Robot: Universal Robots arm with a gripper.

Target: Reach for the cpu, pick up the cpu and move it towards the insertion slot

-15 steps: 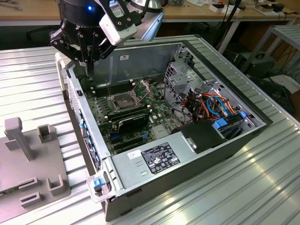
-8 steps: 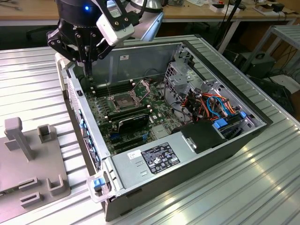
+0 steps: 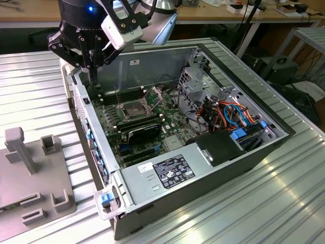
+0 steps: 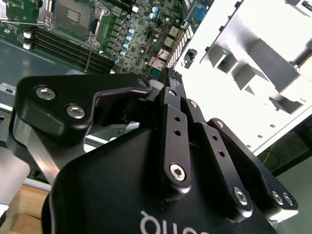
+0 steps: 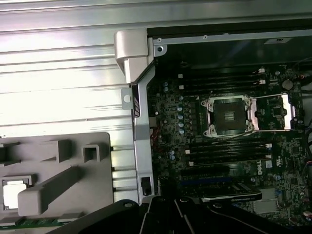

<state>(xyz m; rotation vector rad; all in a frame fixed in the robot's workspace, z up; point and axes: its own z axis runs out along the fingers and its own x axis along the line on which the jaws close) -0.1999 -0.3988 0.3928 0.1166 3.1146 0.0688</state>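
Note:
The cpu (image 5: 13, 193), a small square chip with a pale silver face, lies in a recess of the grey fixture plate (image 5: 73, 195) outside the computer case. The insertion slot (image 5: 228, 116) sits on the motherboard with a dark centre and shiny rim, and its hinged metal frame (image 5: 285, 111) is swung open beside it. In the exterior view the slot (image 3: 131, 109) is at the case's middle left. My gripper (image 3: 94, 77) hangs above the case's back left corner, fingers pointing down and shut with nothing between them. In both wrist views the black gripper (image 4: 170, 80) (image 5: 163, 208) is well apart from the cpu.
The open computer case (image 3: 264, 152) lies on a ribbed metal table (image 3: 284, 203). A black expansion card (image 3: 143, 133), a drive cage (image 3: 195, 86) and cables (image 3: 228, 114) fill the case. The fixture plate (image 3: 30, 178) with its upright post (image 3: 18, 148) stands at the exterior view's left.

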